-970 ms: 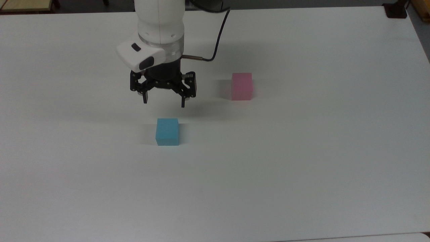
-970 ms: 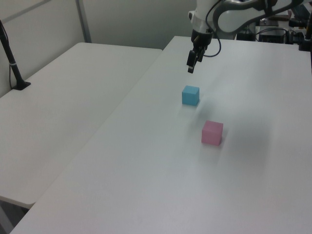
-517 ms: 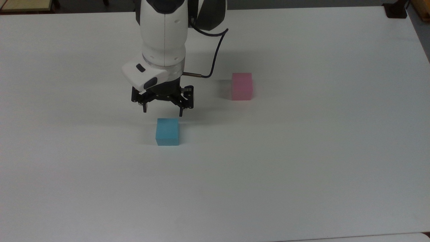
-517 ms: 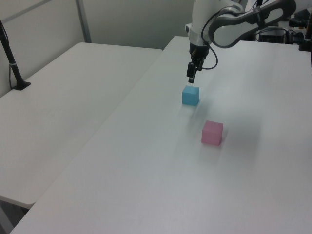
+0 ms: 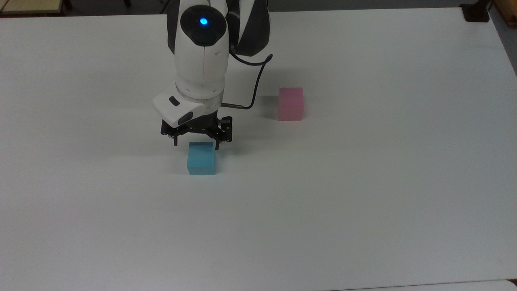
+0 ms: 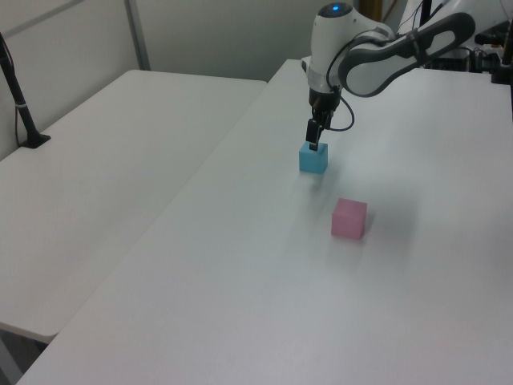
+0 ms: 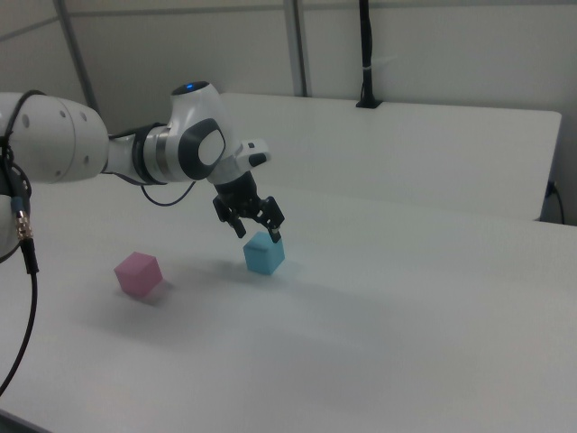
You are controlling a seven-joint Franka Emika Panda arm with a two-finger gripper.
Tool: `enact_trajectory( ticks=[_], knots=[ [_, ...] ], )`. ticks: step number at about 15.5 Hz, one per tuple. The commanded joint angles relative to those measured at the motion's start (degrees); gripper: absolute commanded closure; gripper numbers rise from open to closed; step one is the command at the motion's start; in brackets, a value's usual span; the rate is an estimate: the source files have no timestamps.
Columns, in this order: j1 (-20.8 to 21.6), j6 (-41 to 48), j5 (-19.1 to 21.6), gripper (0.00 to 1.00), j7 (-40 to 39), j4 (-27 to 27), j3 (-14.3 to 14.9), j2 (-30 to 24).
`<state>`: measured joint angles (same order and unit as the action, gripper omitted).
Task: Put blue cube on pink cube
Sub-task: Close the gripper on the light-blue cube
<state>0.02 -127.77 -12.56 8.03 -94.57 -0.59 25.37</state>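
The blue cube rests on the white table. My gripper hangs open just above it, one fingertip to each side of the cube's top edge, nothing held. The pink cube sits apart on the table, to the top view's right of the gripper and further back.
A black cable loops from the wrist toward the pink cube's side. A second white table adjoins on the left view's left, with a black post on it. A dark clamp sits at the far right corner.
The arm has come down and toward the blue cube over the last second; the open fingers went from well above and behind it to straddling its top. Both cubes stayed still.
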Motion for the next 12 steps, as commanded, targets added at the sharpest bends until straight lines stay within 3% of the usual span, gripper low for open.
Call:
enact_trajectory(
  ticks=[1, 6, 7, 9, 10, 12],
  knots=[
    [0.33, -1.43, -4.04, 0.00, 3.31, 0.26, 0.24, 1.78],
    [0.59, -1.78, -5.90, 0.00, 3.75, 0.26, 0.06, 3.72],
    [0.59, -1.78, -5.99, 0.06, 3.84, 0.26, 0.06, 3.63],
    [0.51, -1.69, -5.55, 0.42, 3.84, 0.26, -0.03, 3.63],
    [0.42, -1.69, -5.29, 0.53, 4.19, 0.26, -0.03, 3.55],
    [0.50, -1.61, -5.20, 0.55, 5.85, 0.26, -0.03, 2.93]
  ],
)
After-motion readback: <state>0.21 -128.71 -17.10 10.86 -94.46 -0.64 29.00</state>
